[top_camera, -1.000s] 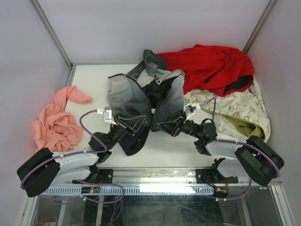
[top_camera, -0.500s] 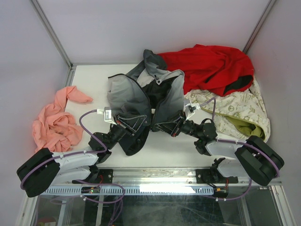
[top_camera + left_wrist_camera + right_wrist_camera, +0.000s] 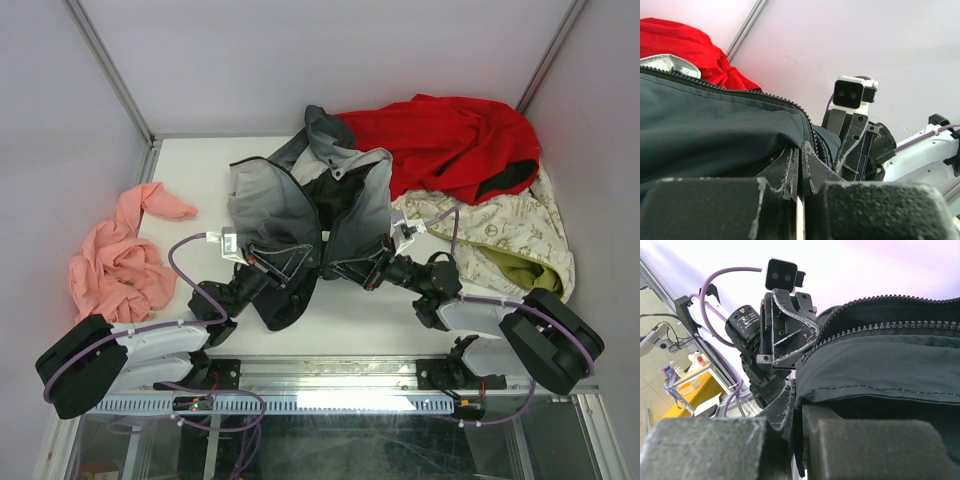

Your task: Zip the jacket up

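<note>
**A:** From above, where is the jacket (image 3: 300, 205)?

**B:** It lies mid-worktop (image 3: 190, 170), collar toward the far edge and hem toward the near edge. The left gripper (image 3: 283, 268) and right gripper (image 3: 362, 268) each pinch one bottom corner of the open front. I'd guess that is to bring the two zipper ends together.

**A:** And the count?

**B:** One jacket and two grippers. Three other cloths: a red garment (image 3: 450, 140) at the far right corner, a cream patterned cloth (image 3: 510, 225) along the right edge, and a pink cloth (image 3: 120, 255) by the left edge.

**A:** Left wrist view?

**B:** The jaws are clamped tight on dark fabric. The zipper teeth (image 3: 740, 92) run along the fold above.

**A:** Right wrist?

**B:** Likewise closed hard on the hem, with a row of teeth above. The other gripper faces it close by.
</note>
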Robot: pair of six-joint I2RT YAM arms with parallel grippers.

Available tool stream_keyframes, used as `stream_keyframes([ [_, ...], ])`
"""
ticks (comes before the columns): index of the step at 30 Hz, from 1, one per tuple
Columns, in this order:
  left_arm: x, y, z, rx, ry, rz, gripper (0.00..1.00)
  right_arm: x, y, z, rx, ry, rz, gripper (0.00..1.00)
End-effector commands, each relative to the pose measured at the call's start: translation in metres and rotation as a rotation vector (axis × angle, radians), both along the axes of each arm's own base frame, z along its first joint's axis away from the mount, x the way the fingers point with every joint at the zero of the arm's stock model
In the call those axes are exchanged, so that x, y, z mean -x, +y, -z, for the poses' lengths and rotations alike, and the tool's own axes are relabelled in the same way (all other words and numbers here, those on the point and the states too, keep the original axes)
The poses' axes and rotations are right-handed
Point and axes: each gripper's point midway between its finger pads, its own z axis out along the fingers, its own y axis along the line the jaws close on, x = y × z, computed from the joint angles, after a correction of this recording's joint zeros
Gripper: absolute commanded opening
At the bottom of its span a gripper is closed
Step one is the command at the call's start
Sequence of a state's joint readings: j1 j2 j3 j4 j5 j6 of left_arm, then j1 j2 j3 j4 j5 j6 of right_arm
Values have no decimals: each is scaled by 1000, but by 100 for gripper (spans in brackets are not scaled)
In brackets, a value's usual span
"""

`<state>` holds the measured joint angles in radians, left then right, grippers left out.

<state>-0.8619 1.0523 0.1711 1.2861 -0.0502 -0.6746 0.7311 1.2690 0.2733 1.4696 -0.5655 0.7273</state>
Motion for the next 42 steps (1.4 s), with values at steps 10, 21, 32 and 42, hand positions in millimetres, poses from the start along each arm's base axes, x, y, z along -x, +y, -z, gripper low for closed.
stream_keyframes([
  [10, 13, 8, -30, 97, -70, 39, 0, 6, -13, -60, -183, -170, 50, 0],
  [21, 11, 6, -23, 75, -53, 33, 0, -1, -14, -65, -214, -111, 66, 0],
  [32, -2, 3, -8, 7, -7, -33, 0, -16, -12, -57, -210, -41, 124, 0],
  [42, -24, 11, 10, -56, 116, -155, 0, -21, -7, -48, -162, -35, 129, 0],
])
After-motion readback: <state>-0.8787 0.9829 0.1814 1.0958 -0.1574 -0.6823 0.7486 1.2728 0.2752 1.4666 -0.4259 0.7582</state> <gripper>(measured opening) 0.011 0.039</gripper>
